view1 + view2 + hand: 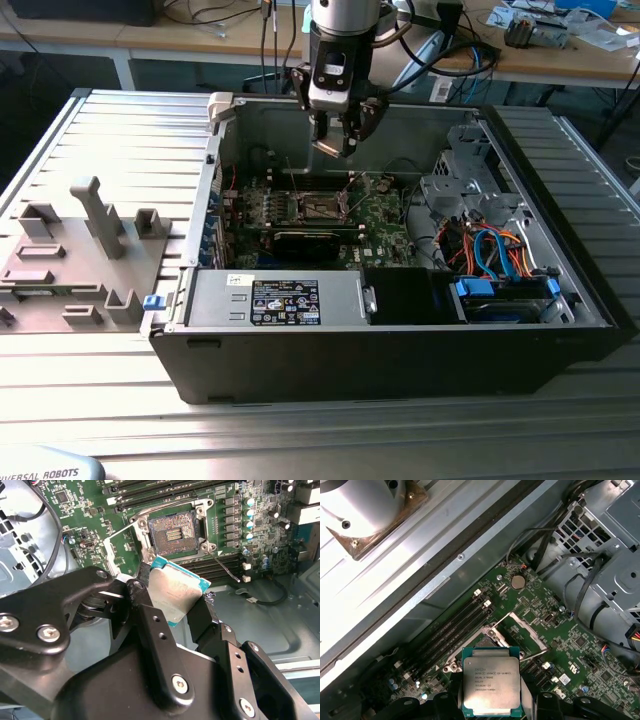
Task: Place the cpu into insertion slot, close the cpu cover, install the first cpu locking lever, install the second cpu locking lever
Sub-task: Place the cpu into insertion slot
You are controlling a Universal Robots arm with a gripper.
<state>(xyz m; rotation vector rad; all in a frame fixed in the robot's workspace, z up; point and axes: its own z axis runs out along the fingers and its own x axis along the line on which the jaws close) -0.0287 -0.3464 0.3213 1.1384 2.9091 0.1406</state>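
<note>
One cpu (491,687) sat pinched flat by its edges in my gripper (337,145) above the motherboard's (385,225) middle, the open insertion slot (172,532) lying below it, just off from squarely beneath.

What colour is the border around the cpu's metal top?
Teal-green, framing the cpu lid; clearest in the first wrist view.

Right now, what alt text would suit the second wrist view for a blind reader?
The black gripper holds a flat square chip with a silver-grey metal top, apart from the empty dark square socket on the green circuit board.
</note>
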